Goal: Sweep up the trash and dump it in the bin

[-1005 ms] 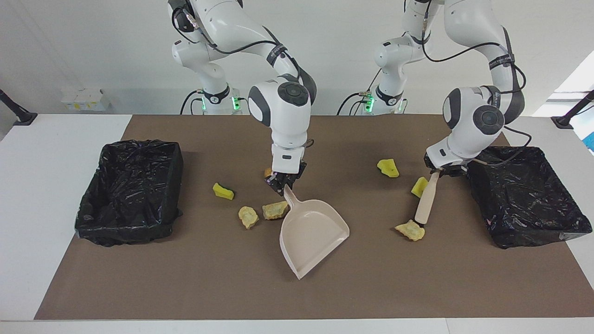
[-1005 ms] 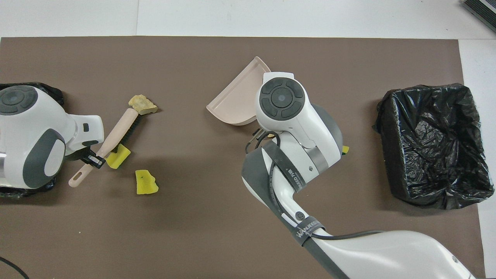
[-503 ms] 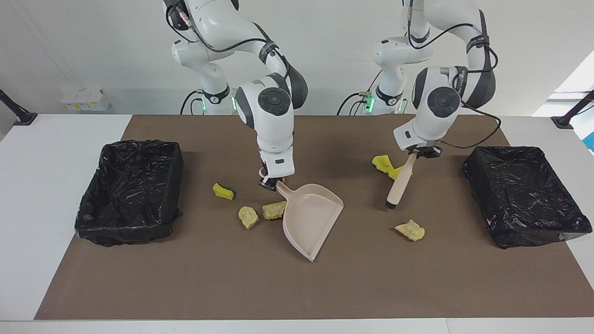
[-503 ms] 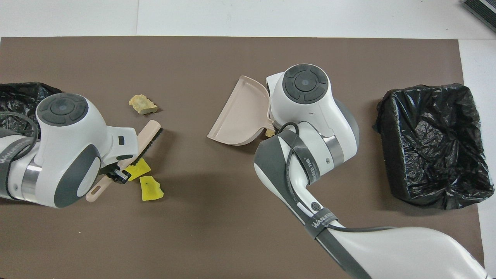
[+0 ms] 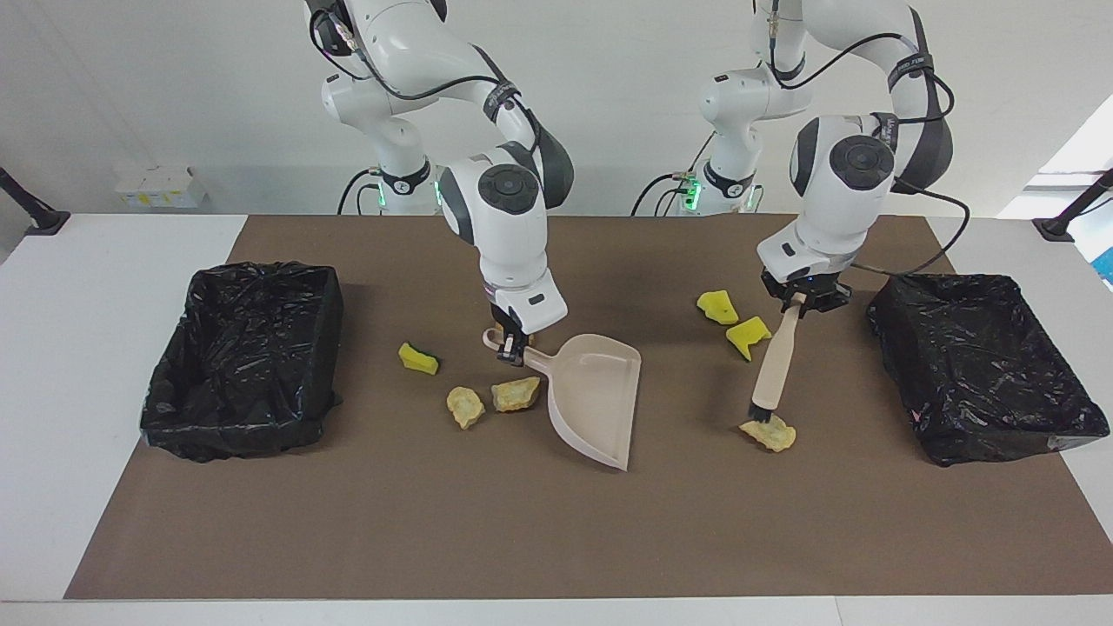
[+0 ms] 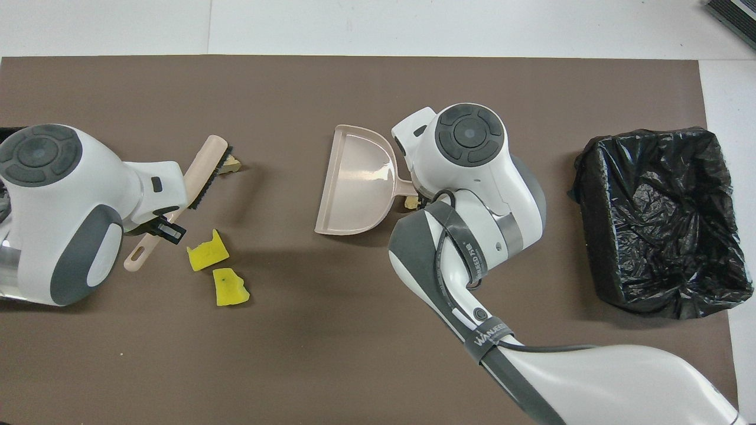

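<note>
Now the right gripper (image 5: pixel 513 346), jaws shut on the dustpan (image 5: pixel 596 396), rests it mid-bench; the left gripper (image 5: pixel 804 300), clamping the brush (image 5: pixel 774 369), holds it above a beige lump (image 5: pixel 769 433). Next, sweep this trash toward the pan.

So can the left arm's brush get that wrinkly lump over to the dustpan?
Probably yes: the brush bristles already hover above the wrinkly lump, with bare mat toward the dustpan.

Six trash pieces (image 5: pixel 417 359) visible, perhaps seven; two bins (image 5: pixel 243 361); one dustpan (image 5: pixel 591 396); one brush (image 5: pixel 774 369).
</note>
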`<state>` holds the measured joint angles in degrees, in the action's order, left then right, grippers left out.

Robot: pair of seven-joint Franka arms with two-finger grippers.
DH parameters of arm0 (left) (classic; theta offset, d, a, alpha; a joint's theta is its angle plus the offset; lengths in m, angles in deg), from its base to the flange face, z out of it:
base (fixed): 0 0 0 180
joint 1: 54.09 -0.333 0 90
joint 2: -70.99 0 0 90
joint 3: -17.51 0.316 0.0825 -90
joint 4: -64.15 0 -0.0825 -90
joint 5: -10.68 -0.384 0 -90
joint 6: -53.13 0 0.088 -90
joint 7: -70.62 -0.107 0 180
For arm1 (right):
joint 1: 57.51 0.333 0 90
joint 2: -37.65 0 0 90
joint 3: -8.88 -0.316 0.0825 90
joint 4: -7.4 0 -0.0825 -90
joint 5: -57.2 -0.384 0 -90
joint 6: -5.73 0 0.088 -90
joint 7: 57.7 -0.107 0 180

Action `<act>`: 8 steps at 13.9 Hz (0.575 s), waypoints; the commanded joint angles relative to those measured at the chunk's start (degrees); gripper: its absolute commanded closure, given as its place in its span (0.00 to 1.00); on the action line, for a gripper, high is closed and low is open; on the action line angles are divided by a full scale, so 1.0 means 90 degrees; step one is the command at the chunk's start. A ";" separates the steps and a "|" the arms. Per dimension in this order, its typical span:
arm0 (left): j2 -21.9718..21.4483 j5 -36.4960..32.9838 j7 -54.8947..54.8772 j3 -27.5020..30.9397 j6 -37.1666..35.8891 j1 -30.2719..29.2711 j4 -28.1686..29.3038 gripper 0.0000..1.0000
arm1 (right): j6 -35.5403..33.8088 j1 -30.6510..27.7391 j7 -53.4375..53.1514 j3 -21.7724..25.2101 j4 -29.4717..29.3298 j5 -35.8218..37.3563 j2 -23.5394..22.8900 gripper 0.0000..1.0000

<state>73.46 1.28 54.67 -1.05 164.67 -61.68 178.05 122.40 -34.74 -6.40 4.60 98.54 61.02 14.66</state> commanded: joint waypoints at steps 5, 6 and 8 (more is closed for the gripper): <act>0.1510 -0.0908 -0.1326 -0.0027 0.0829 -0.0562 -0.1286 1.00 | 0.0288 -0.0020 0.1086 -0.0052 0.0303 0.0386 0.0044 1.00; 0.1638 -0.1014 -0.1864 -0.0027 0.0936 -0.0650 -0.1472 1.00 | 0.0279 -0.0020 0.1096 -0.0052 0.0303 0.0453 0.0045 1.00; 0.2173 -0.1472 -0.2405 -0.0027 0.1024 -0.0680 -0.2017 1.00 | 0.0230 -0.0010 0.1096 -0.0052 0.0323 0.0503 0.0064 1.00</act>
<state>87.82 -8.51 37.26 -0.83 173.52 -67.41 166.29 124.14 -34.60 1.25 4.41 100.06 64.35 14.54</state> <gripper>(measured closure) 0.740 0.683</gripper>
